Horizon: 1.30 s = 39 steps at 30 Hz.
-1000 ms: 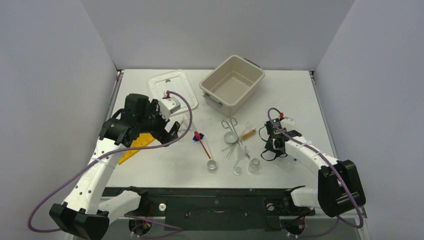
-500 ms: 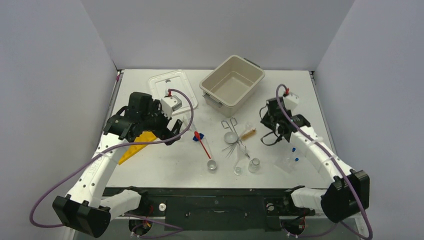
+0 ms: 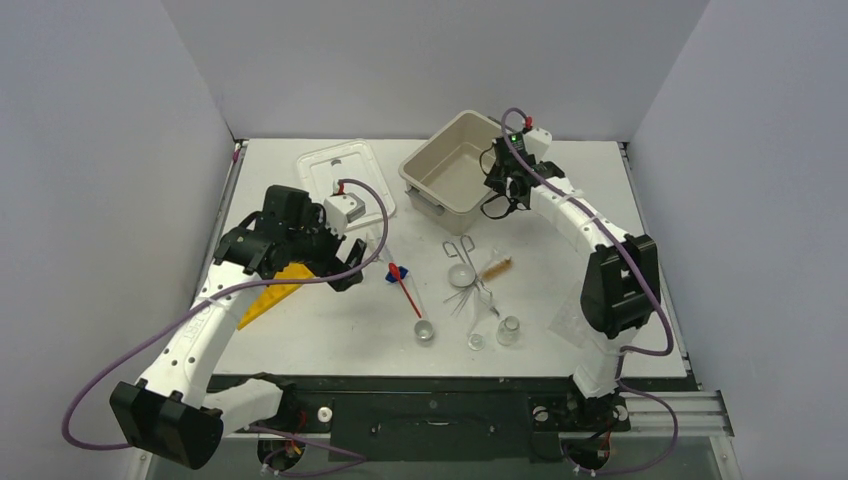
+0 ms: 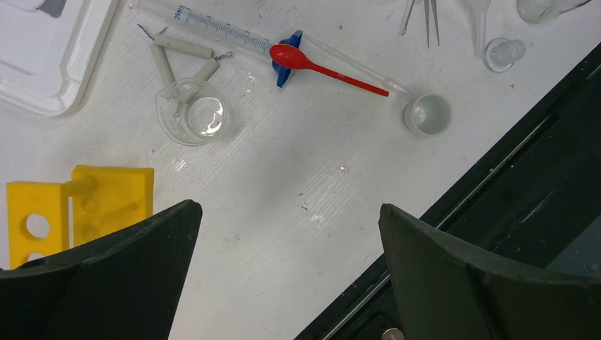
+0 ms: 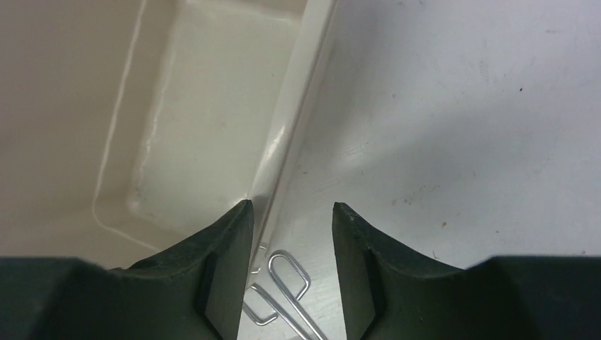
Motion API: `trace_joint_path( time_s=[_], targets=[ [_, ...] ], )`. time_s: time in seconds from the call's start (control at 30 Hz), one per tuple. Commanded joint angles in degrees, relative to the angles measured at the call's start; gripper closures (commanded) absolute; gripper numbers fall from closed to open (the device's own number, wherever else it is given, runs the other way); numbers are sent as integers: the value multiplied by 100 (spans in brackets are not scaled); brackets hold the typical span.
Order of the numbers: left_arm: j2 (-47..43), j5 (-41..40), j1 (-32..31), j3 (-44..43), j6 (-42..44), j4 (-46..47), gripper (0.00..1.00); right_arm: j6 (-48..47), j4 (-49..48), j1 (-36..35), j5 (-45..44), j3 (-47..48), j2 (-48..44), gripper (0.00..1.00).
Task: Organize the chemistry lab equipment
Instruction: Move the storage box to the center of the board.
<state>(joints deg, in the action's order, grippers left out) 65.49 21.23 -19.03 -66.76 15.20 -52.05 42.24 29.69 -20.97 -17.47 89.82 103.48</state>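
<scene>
Now, your right fingers (image 5: 228, 237) stand half open, empty, over the rim of the beige rectangular plastic tub (image 5: 301, 99); left fingers (image 4: 142, 248) gape wide, empty; the clear glass dish (image 4: 193, 117) lies just ahead of them; next pick: reach, descend, close.

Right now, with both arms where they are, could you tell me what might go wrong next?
1. The right hand hangs open, straddling the rim of the tub. If it lowers, it could strike the wall or tip the tub.
2. The left hand is wide open, with the clear beaker and syringe close ahead. If it reaches in, a finger could knock the beaker over or set the syringe rolling.
</scene>
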Motion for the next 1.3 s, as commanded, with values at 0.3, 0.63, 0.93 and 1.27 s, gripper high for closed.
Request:
trace_joint_path(
  time_s=[0.3,0.63,0.93,1.27],
  targets=[
    [-71,-82,47,21,131,85,3,299,-757,24,-1,-68,368,65],
    [-122,-96,48,57,122,53,3,452,-746,-37,-47,-135,603,78],
    [-102,-16,48,85,43,162,3,1624,-712,-966,-1319,-1409,-606,95],
    [248,-88,32,217,-60,585,3,2912,-152,-1640,-1612,-1446,-925,79]
  ],
)
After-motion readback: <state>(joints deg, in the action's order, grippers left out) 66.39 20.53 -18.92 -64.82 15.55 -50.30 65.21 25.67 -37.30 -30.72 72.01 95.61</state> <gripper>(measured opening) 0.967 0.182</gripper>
